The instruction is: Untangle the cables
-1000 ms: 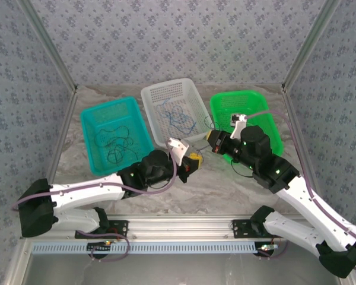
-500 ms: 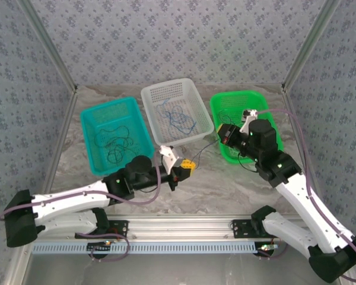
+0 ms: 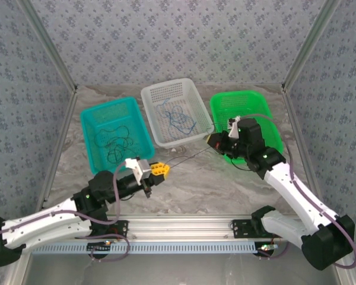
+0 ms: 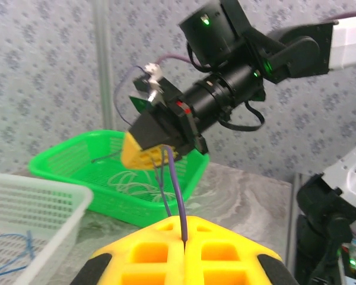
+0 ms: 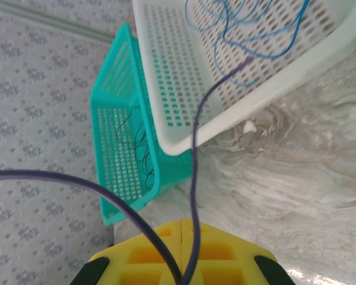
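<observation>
A purple cable point(image 4: 177, 184) is pinched in the pressed-together left gripper point(image 4: 184, 228) and, straight ahead, in the likewise clamped right gripper point(image 3: 213, 141), stretched between them. Beyond the span, blue cables point(image 3: 181, 119) are held in a white basket point(image 3: 166, 91); pale wires point(image 4: 127, 178), seemingly, in the green basket point(image 3: 237, 94) behind the right gripper.

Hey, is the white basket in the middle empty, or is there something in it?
Not empty: thin blue cables lie looped inside the white basket.
</observation>
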Available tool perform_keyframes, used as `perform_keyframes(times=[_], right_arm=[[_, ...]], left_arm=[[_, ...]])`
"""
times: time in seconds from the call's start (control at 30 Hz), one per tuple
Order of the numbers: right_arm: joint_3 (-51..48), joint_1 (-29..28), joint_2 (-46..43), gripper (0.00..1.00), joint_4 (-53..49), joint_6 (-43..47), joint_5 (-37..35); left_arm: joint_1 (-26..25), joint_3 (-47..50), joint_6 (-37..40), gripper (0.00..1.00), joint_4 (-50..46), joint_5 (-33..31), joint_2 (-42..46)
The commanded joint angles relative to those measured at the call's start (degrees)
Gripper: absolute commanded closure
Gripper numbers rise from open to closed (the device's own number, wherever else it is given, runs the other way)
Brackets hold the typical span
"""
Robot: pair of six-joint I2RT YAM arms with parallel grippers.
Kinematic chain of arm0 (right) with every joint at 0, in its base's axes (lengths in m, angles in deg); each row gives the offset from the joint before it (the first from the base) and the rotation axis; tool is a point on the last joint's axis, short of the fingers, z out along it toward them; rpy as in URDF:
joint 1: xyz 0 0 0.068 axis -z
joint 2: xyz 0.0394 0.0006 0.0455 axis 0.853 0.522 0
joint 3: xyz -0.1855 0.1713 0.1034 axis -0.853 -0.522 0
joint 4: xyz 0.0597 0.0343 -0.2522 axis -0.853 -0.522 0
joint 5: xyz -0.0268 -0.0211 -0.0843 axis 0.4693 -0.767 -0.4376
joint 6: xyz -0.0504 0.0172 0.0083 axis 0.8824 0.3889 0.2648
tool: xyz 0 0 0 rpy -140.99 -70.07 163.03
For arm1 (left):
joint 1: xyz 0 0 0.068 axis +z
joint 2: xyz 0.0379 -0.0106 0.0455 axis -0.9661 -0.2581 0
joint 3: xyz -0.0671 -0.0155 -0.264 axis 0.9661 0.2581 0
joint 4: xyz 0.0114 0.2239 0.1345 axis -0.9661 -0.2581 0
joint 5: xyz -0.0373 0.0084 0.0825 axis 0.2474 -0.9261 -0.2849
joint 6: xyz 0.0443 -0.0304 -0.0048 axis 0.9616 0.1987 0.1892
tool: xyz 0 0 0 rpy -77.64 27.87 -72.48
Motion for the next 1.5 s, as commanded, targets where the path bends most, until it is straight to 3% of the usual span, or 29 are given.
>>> perform_keyframes(times=[0.0,0.13,0.17,0.33,0.37,0.43,0.47,0.6,0.7,0.8,1.1,1.47], right_arm=[[-1.92,-0.70,2.51,1.00,2.34,-1.46,-6.17],[-3.56,-6.28,7.05,0.99,6.59,-3.65,-6.02],[-3.07,-8.62,8.88,0.93,7.22,-3.79,-6.32],[1.26,-18.07,18.41,0.86,11.56,-4.71,-7.12],[2.66,-19.41,20.05,0.76,11.86,-4.25,-7.34],[4.66,-20.91,21.69,0.46,12.45,-2.73,-8.04],[5.29,-21.10,21.68,0.40,12.46,-1.90,-8.79],[4.95,-21.08,17.53,0.23,10.87,0.20,-13.36],[4.11,-20.08,13.72,0.20,7.61,1.12,-15.33],[2.83,-19.20,10.30,0.10,5.43,2.25,-16.44],[1.35,-17.72,1.17,0.08,-2.66,7.32,-19.27],[-1.73,-16.26,-4.23,0.09,-6.22,7.64,-20.12]], left_arm=[[-0.62,0.55,2.71,1.00,5.83,-6.42,6.91],[-0.60,1.38,5.56,1.00,8.53,-11.53,9.89],[-0.58,1.44,6.46,1.00,9.68,-12.58,10.17],[-0.21,-1.03,10.71,1.00,11.69,-16.77,10.23],[0.10,-2.19,11.58,1.00,10.50,-17.56,10.09],[0.87,-5.06,12.41,1.00,6.25,-19.92,9.75],[1.53,-6.72,12.79,1.00,3.41,-20.76,9.60],[4.04,-10.92,12.00,1.00,-4.81,-24.87,9.61],[6.05,-12.83,11.61,1.00,-8.75,-28.54,8.95],[8.38,-14.49,11.89,1.00,-10.88,-30.91,7.71],[19.00,-21.82,15.39,1.00,-15.36,-30.61,2.92],[32.62,-28.50,11.00,1.00,-13.21,-18.70,-4.69]])
